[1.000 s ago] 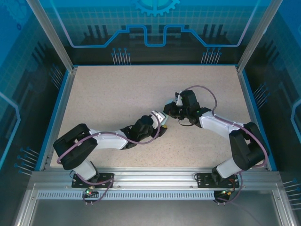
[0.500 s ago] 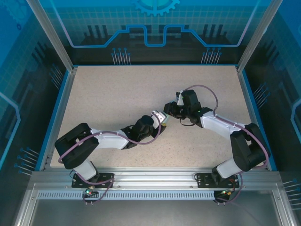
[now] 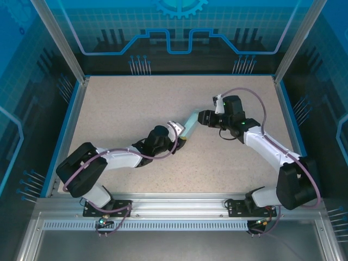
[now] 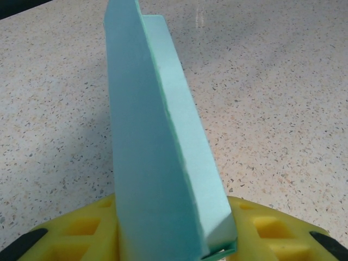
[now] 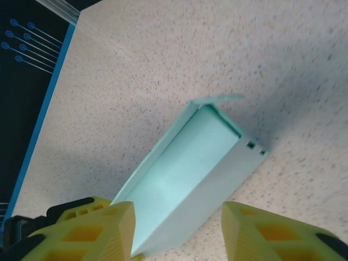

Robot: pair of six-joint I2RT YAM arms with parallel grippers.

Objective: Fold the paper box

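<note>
Care belongs at the loose end flap (image 5: 215, 99). The paper box (image 3: 190, 120), a slim folded sleeve over the table's (image 3: 125, 103) middle, is pinched at one end by the left tool (image 3: 178, 134), while the right tool (image 3: 202, 117) hangs alongside, spread wide and empty. Press the flap home squarely, since thin card buckles easily. The two tools themselves crowd the work.

The paper box (image 5: 190, 174), folded into a long pale-blue sleeve, is held slantwise above the speckled table (image 5: 272, 65). One end flap stands open toward the table's blue-edged side. The right gripper (image 5: 176, 213) hovers spread, its yellow fingers (image 5: 272, 234) flanking the box's near end.
</note>
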